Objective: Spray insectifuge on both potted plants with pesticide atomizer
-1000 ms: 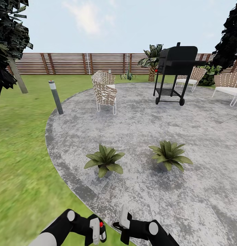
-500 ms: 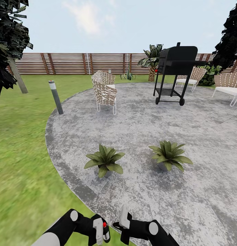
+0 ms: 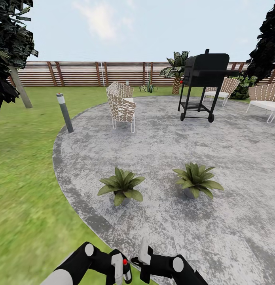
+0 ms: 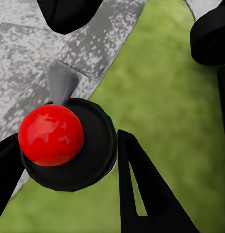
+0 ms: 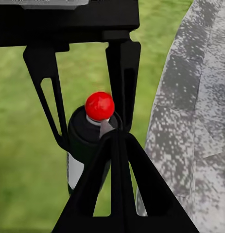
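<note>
Two potted plants, low green rosettes in grey pots, stand on the grey paved patio ahead of me: one to the left, one to the right. Low in the head view my left gripper is shut on the pesticide atomizer. In the left wrist view its black round head with a red knob sits between the black fingers. The right wrist view shows the bottle with a white label, upright over grass. My right gripper is close beside it, fingers together.
A wicker chair, a black grill and white chairs stand farther back on the patio. A grey bollard lamp is at the patio's left edge. Lawn lies left, a slatted fence behind.
My left gripper has carried the atomizer a little to the right, closer to the right gripper. The right arm and the plants have stayed put.
</note>
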